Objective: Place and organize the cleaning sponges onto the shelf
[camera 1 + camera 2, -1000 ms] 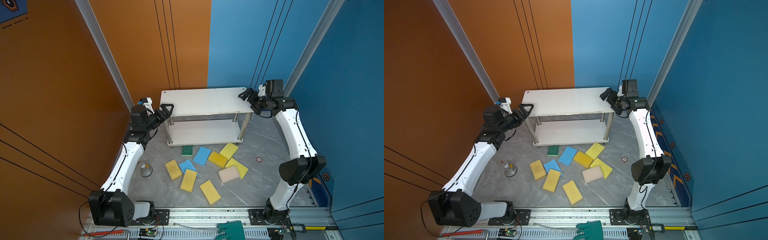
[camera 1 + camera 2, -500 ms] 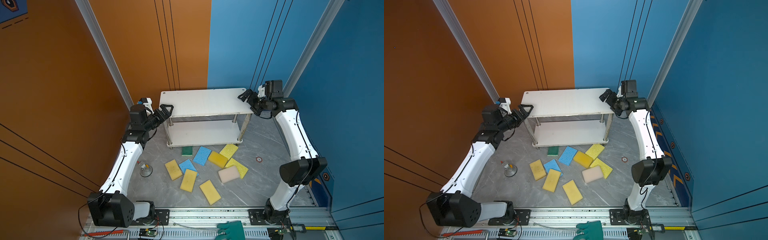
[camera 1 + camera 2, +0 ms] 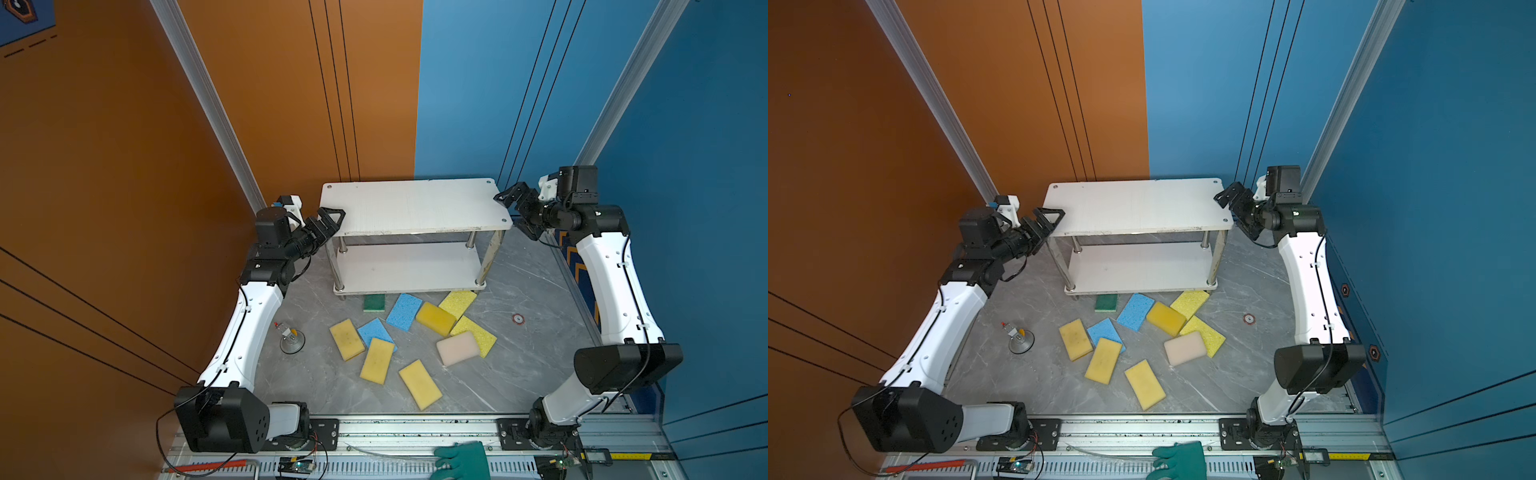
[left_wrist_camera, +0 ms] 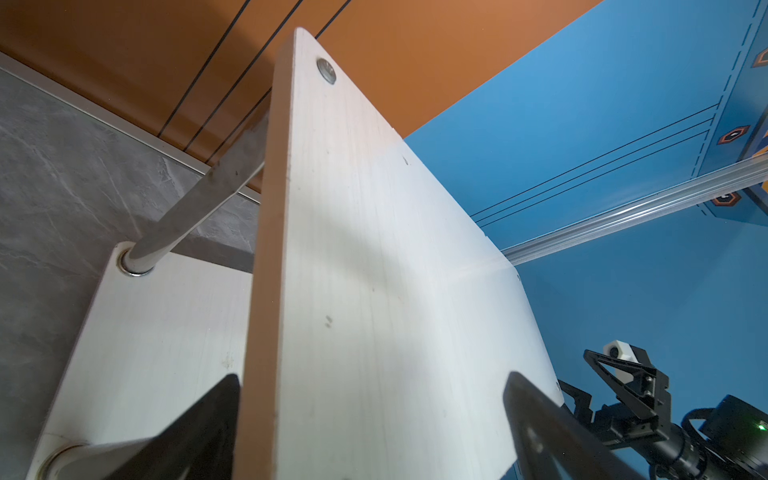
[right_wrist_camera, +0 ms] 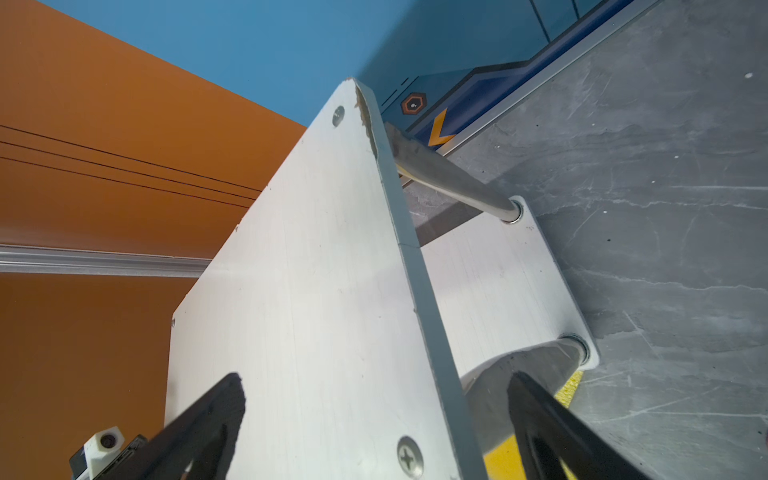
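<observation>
— Where are the sponges (image 3: 376,360) lying?
— All ten are lying loose on the tabletop (image 3: 532,374), just in front of the shelf (image 3: 409,266), which is standing near the back edge.
— And the grippers?
— The left gripper (image 3: 332,218) is gaping around the left end of the top board (image 4: 374,249). The right gripper (image 3: 513,212) is spreading wide around its right end, gripping nothing.

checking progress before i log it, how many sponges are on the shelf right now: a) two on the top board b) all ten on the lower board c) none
c, both boards of the shelf are bare and the sponges all lie on the table in front of it
</observation>
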